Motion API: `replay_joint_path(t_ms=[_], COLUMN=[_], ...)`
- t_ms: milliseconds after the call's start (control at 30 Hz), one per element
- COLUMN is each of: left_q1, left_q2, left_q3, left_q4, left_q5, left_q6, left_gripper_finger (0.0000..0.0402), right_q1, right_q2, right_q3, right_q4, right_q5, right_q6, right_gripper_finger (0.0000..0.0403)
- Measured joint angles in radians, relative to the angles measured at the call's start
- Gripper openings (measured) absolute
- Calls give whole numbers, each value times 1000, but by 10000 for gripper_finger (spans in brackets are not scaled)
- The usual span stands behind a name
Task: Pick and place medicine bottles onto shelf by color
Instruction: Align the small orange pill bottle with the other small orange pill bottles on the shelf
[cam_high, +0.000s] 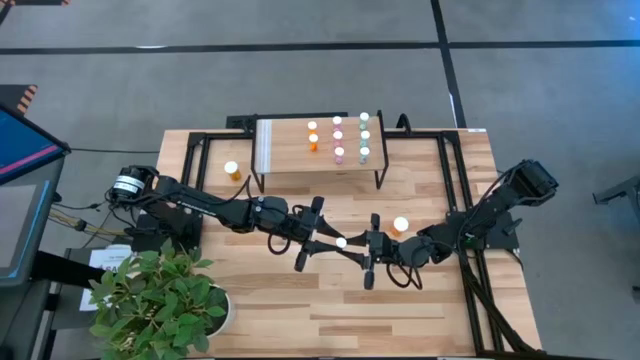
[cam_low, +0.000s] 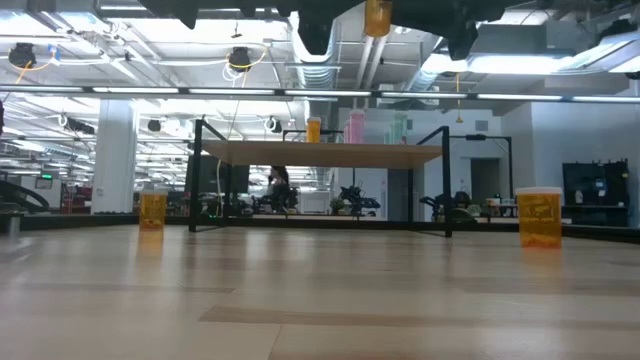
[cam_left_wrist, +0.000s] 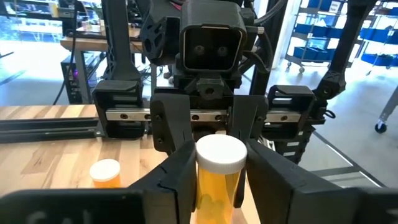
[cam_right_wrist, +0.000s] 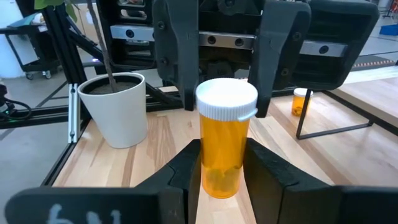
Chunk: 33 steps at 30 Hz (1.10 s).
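Both grippers meet mid-table on one large orange bottle (cam_right_wrist: 224, 146) with a white cap: right gripper (cam_right_wrist: 222, 163) pinches its body, left gripper (cam_left_wrist: 216, 177) seemingly clamps it too. It hangs above the table, in front of the shelf (cam_high: 285, 150) holding small orange, pink and green bottles.

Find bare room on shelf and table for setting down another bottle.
Shelf: free between the white ridged strip and the orange column. Table: free along the plant-side edge, past the plant. Crowded: shelf's right half; mid-table, where left gripper and right gripper hold an orange bottle.
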Motion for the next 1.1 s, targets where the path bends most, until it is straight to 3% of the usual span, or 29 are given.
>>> replay_joint_path(t_ms=[967, 1100], left_q1=[0, -1], left_q2=[0, 0], left_q3=[0, 0], left_q4=[-7, -8], left_q5=[-1, -1], left_q6=[11, 11], left_gripper_finger=[105, 105], right_q1=[2, 8], right_q2=[0, 0], right_q3=[0, 0], right_q4=[-1, 2], right_q5=[1, 2], right_q6=[6, 9], right_gripper_finger=[125, 141])
